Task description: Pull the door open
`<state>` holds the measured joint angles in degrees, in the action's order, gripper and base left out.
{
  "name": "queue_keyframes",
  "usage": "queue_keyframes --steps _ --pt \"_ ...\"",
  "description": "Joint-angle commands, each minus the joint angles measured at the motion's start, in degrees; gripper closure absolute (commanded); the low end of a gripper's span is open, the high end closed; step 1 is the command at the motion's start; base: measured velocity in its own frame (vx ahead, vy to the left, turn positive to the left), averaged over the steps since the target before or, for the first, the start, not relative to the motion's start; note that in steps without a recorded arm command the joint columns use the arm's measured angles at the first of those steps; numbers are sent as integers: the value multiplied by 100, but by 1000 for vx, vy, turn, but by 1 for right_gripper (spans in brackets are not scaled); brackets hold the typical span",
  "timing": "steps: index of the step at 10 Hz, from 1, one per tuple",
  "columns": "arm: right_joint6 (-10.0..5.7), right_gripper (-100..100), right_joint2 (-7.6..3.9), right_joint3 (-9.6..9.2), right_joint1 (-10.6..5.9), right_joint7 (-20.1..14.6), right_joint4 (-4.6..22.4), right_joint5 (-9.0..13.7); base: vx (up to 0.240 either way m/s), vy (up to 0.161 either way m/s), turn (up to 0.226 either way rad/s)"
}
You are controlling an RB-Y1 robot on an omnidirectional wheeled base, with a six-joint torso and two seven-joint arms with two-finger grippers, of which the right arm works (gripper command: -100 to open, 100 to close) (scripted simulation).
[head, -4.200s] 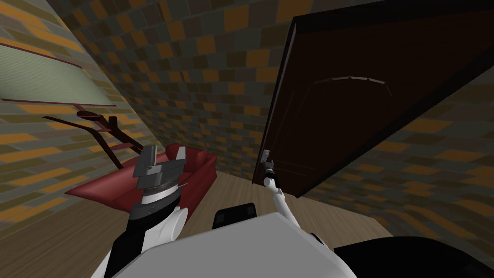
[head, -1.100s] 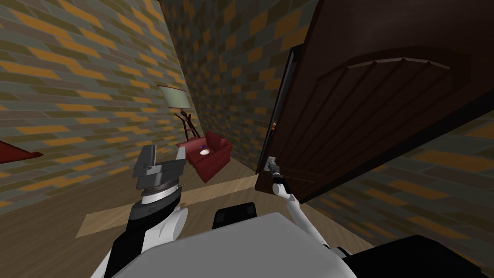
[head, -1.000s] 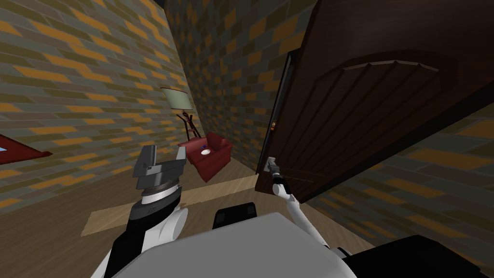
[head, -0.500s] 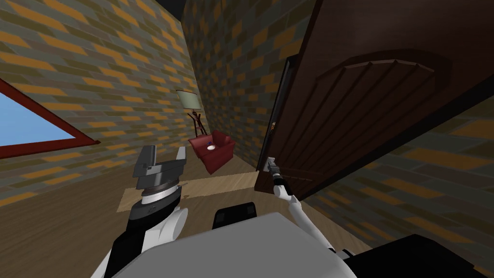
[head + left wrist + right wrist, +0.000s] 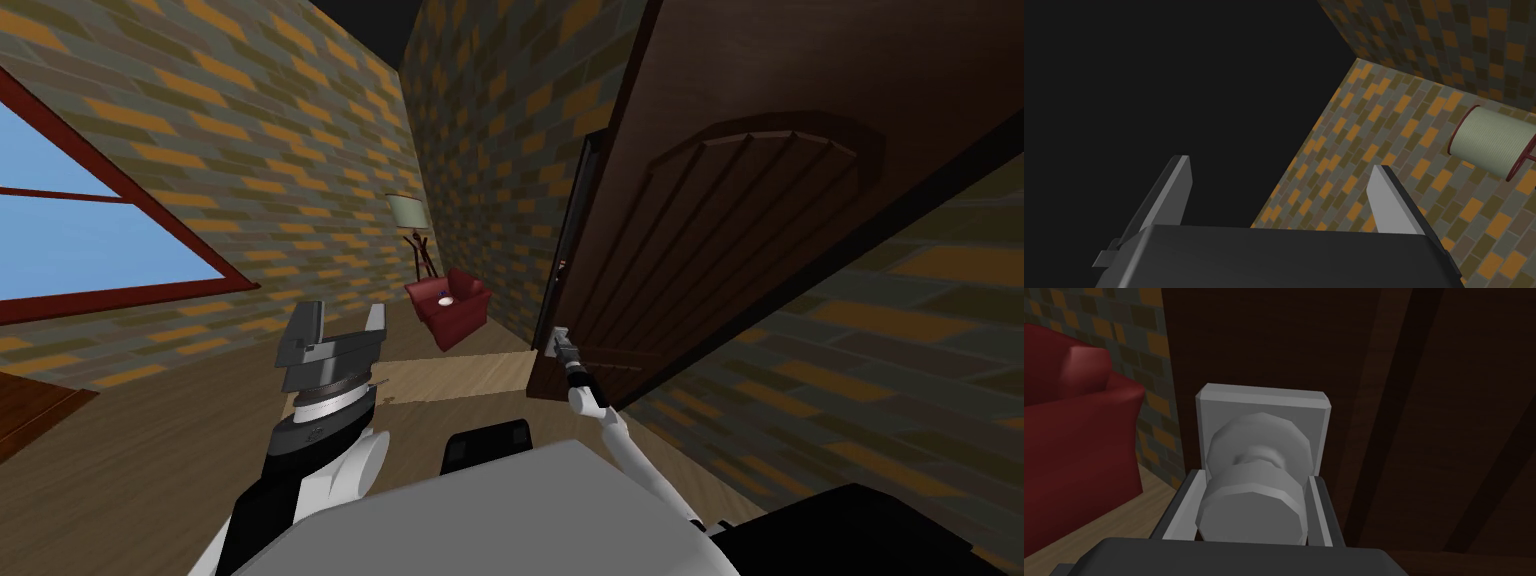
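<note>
The dark brown door (image 5: 760, 230) with an arched panel stands to my front right, and the right arm reaches out to the knob near its side edge. In the head view the right gripper (image 5: 563, 345) is a small shape against the wood. The right wrist view gives the detail: the two fingers press the sides of a grey door knob (image 5: 1251, 508), which juts from a square grey backplate (image 5: 1264, 405) on the door's face. Beside the door's edge that view catches a red armchair (image 5: 1079, 438), which the head view places further off by the brick wall, under a floor lamp (image 5: 405, 210). The left gripper (image 5: 343, 318) is raised in front of the chest, fingers spread apart and holding nothing. A red-framed window (image 5: 80, 230) lies to the left.
</note>
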<state>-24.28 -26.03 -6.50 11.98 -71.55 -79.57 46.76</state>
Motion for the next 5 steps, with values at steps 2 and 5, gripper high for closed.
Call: queue_keyframes --steps 2,5 --pt "-80 100 -135 -117 68 -128 -53 -22 -157 -35 121" --pt "-187 100 -313 -271 158 -297 -122 -52 -221 -48 118"
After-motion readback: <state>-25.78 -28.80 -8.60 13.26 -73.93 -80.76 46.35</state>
